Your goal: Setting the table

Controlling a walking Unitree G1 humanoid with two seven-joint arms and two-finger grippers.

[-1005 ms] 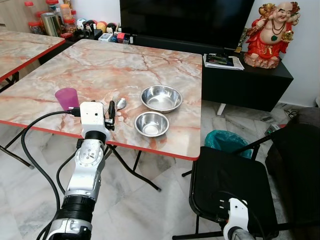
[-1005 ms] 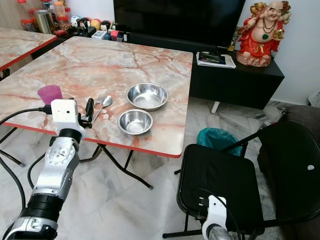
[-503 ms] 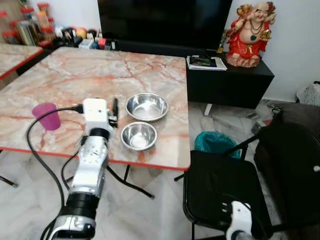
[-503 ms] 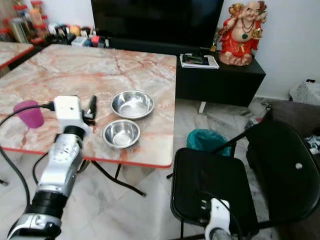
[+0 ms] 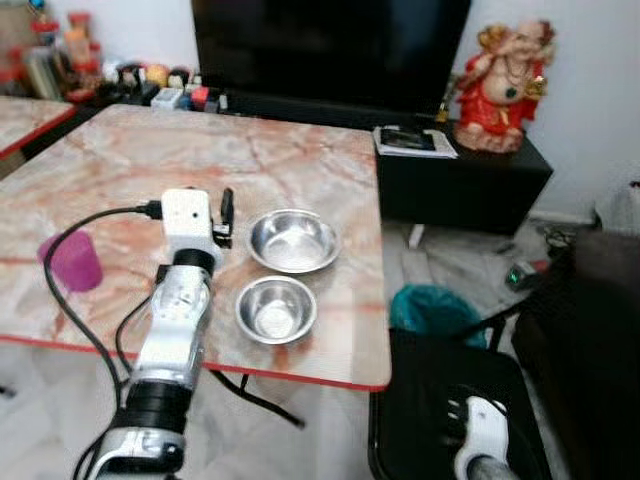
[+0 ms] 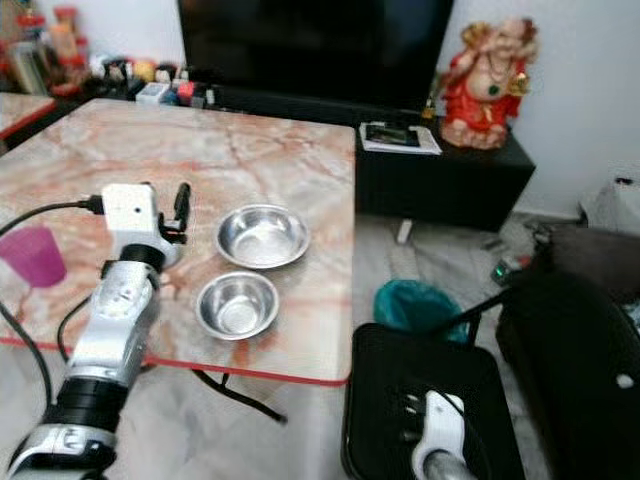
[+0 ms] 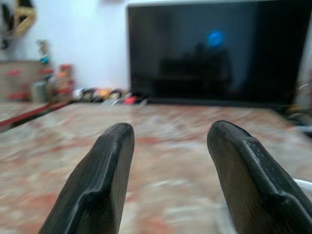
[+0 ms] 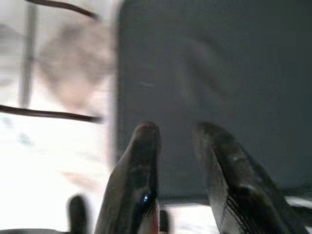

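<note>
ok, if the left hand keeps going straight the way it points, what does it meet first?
Probably nothing soon. The left hand is open, holding nothing, pointing level across the bare marble table toward the TV. The way looks free up to the clutter at the far edge, though depth is blurred. The bowls sit off to its right.

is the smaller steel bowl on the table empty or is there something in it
Empty. The smaller bowl sits upright near the table's front edge, and its shiny inside shows bare metal.
</note>
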